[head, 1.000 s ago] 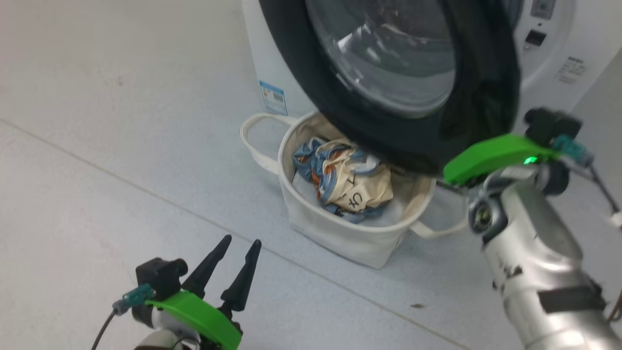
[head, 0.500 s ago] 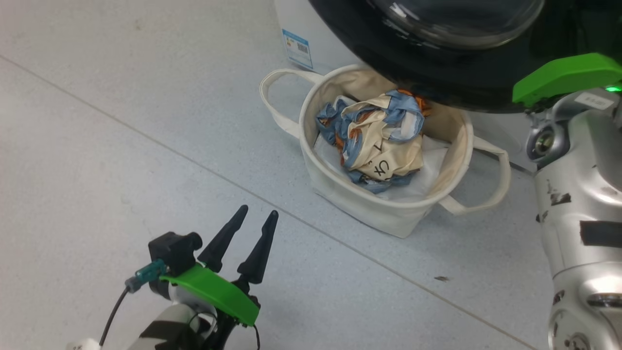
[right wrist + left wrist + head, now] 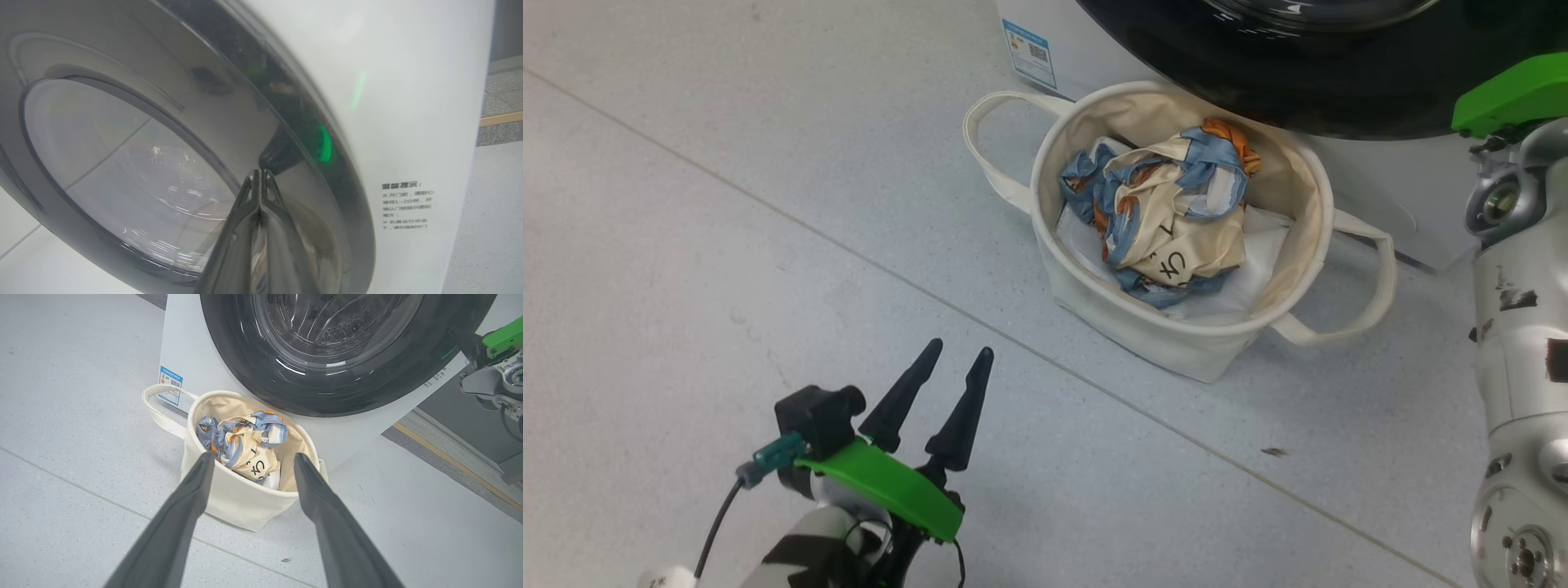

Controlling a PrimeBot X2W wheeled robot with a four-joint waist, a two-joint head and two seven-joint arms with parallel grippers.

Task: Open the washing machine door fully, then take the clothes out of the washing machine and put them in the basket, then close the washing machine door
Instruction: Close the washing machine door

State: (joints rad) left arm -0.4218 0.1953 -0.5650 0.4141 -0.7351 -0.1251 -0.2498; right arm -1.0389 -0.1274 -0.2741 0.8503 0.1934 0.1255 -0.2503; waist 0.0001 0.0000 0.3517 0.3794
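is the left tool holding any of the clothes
No, the left tool is open and empty; the clothes lie in the basket.

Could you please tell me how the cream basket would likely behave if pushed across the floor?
The basket would probably slide, not roll: it stands on a flat base. Its canvas wall looks soft, so it may dent. Holding soft crumpled clothes, it seems light.
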